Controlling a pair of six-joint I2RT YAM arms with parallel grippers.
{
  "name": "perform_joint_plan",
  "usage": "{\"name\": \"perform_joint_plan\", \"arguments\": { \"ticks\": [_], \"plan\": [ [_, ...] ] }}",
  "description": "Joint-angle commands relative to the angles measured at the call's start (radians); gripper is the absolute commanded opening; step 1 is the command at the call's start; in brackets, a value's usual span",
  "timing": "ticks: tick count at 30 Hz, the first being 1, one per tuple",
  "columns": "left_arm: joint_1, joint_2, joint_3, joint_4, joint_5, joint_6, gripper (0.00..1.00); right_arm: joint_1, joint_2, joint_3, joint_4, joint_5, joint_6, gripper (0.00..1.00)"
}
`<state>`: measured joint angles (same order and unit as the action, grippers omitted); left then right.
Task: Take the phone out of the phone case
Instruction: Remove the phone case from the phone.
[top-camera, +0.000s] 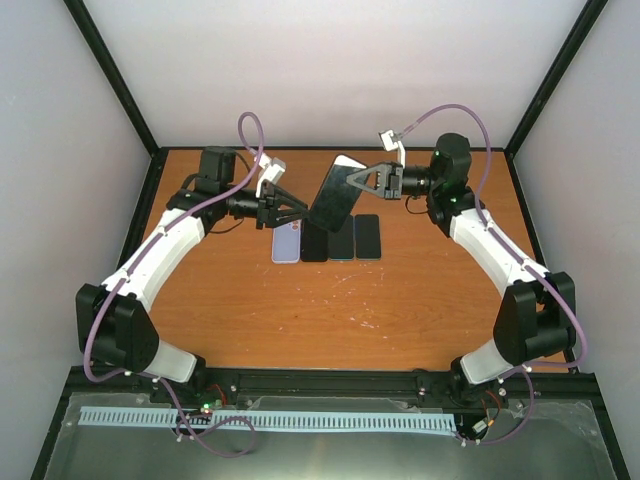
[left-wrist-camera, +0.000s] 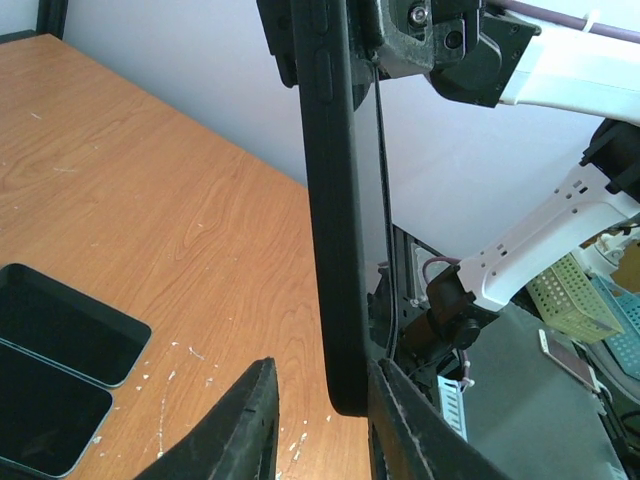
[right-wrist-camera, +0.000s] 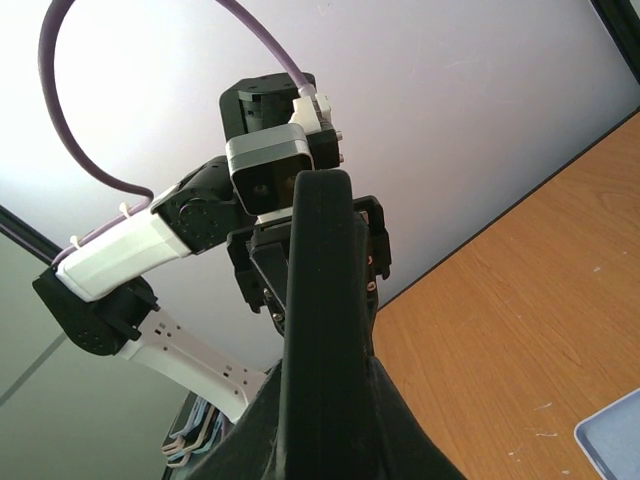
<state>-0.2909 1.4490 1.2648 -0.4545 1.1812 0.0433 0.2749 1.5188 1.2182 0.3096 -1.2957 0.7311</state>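
Right gripper (top-camera: 357, 182): clamped tight on the phone case (left-wrist-camera: 335, 230), taking its upper end from the right. One case held, clear of the worktop (top-camera: 400, 300), tilted, upper end leaning toward the far edge.

Left gripper (top-camera: 303, 211): jaws a little apart around the lower end of the same case. In the left wrist view one finger (left-wrist-camera: 250, 420) stands off the case with a gap showing, and the other lies against it. Not a firm pinch.

Phone: cannot separate it from the dark case. A thin dark line runs beside the case's edge in the left wrist view. A pale strip shows at the top end from above.

On the worktop, count 4 phone-shaped slabs, flat, in one row side by side, mid-width and nearer the far edge, just under the held case:
- 1 lavender slab (top-camera: 286, 241), leftmost
- 3 dark slabs (top-camera: 315, 241), (top-camera: 342, 239), (top-camera: 367, 236)

Arms: 2, both reaching in over the row from either side
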Motion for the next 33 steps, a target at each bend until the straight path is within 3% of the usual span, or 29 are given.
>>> {"name": "perform_joint_plan", "arguments": {
  "ticks": [1,10,15,22,29,33],
  "plan": [
    [0.012,0.027,-0.010,0.007,-0.053,0.004,0.26,0.001,-0.053,-0.016,0.198,-0.043,0.121,0.03],
    [0.011,0.063,-0.029,0.032,-0.110,-0.019,0.22,0.010,-0.005,-0.083,0.700,-0.044,0.551,0.03],
    [0.011,0.082,-0.015,0.038,-0.091,-0.024,0.22,0.023,0.010,-0.087,0.729,-0.040,0.571,0.03],
    [-0.018,0.074,0.014,0.020,-0.032,0.009,0.27,0.065,-0.005,-0.088,0.521,-0.043,0.382,0.03],
    [-0.052,0.076,0.056,0.000,-0.029,0.033,0.26,0.148,-0.046,0.031,-0.168,-0.036,-0.198,0.03],
    [-0.063,0.068,0.066,0.015,-0.001,0.039,0.22,0.181,-0.041,0.056,-0.264,-0.047,-0.284,0.03]
  ]
}}
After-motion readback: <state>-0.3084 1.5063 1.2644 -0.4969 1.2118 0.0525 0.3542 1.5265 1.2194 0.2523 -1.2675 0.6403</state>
